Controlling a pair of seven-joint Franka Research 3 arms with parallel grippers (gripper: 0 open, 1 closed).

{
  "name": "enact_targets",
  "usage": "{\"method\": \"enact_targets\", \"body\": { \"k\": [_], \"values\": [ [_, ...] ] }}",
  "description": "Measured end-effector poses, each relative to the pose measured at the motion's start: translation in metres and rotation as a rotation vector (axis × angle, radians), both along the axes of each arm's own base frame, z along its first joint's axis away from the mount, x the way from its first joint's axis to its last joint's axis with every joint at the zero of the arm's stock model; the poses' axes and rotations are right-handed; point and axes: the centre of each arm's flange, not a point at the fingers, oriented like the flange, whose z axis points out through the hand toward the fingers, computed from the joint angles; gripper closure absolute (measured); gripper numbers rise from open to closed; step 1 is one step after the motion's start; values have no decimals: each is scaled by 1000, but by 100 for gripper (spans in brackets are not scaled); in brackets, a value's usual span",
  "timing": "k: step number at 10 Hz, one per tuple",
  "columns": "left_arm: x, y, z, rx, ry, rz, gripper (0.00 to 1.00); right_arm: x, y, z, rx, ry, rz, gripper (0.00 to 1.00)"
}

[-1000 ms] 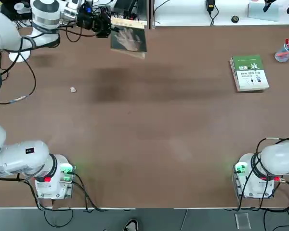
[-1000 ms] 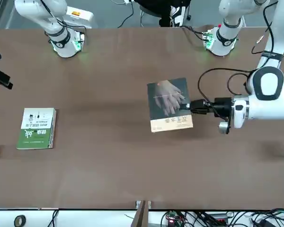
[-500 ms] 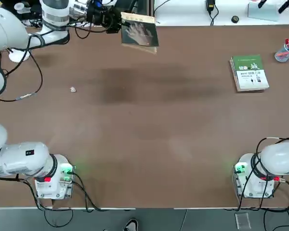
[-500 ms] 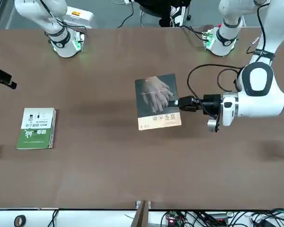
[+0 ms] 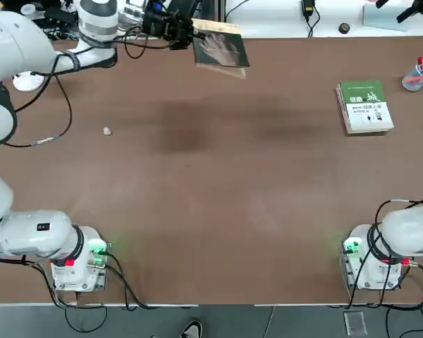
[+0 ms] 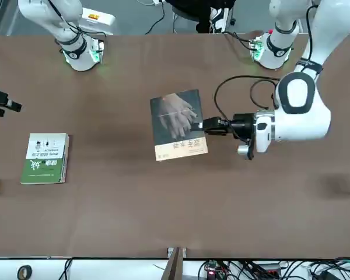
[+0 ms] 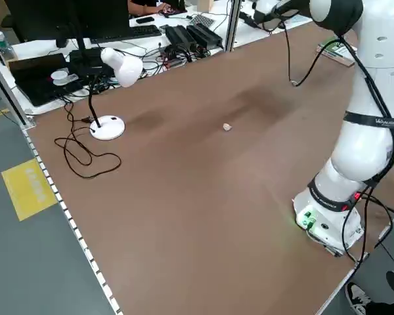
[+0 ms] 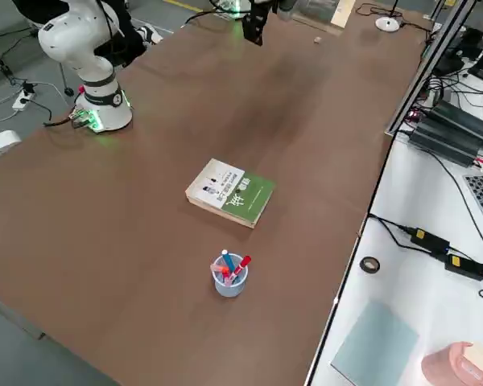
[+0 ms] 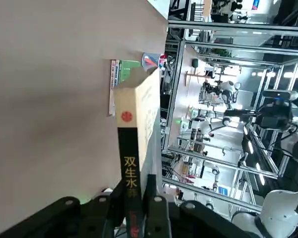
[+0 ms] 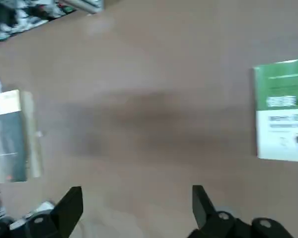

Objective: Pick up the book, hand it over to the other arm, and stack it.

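Observation:
The book [image 5: 222, 51], dark grey-green with a pale hand on its cover and a tan band, hangs in the air over the far side of the table. My left gripper [image 5: 187, 32] is shut on its edge, reaching in sideways; the front view shows the book [image 6: 178, 123] held flat, cover up, by the left gripper [image 6: 207, 125]. In the left wrist view the fingers clamp the book's spine [image 9: 130, 163]. My right gripper [image 10: 136, 208] is open and holds nothing, raised at the far right [image 5: 416, 10], with the book [image 10: 10, 136] off to one side of it.
A green-and-white book [image 5: 365, 107] lies flat at the far right of the table, with a cup of pens [image 5: 417, 74] beyond it. A small pale pebble [image 5: 106, 131] lies left of centre. A white desk lamp [image 7: 118, 72] stands at the far left corner.
The left arm has carried the book to the right along the table's far side, still gripped. The right gripper stays open and has barely shifted.

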Motion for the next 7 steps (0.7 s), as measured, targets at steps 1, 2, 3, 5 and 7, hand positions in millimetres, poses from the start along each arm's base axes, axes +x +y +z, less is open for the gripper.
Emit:
{"method": "enact_targets", "body": {
  "k": [1,2,3,5,7],
  "values": [
    [-3,-11,2,2,1,10,83,3,-5,-14,48,5,9,3],
    [-7,-21,3,3,5,20,83,5,-8,-27,98,16,9,3],
    [-11,-30,3,3,10,22,83,8,-10,-40,147,30,1,3],
    [-17,-47,2,1,15,7,83,10,-10,-61,229,65,-19,3],
    [-18,-61,2,-13,15,-11,83,7,-7,-82,329,110,-44,3]
  ]
}}
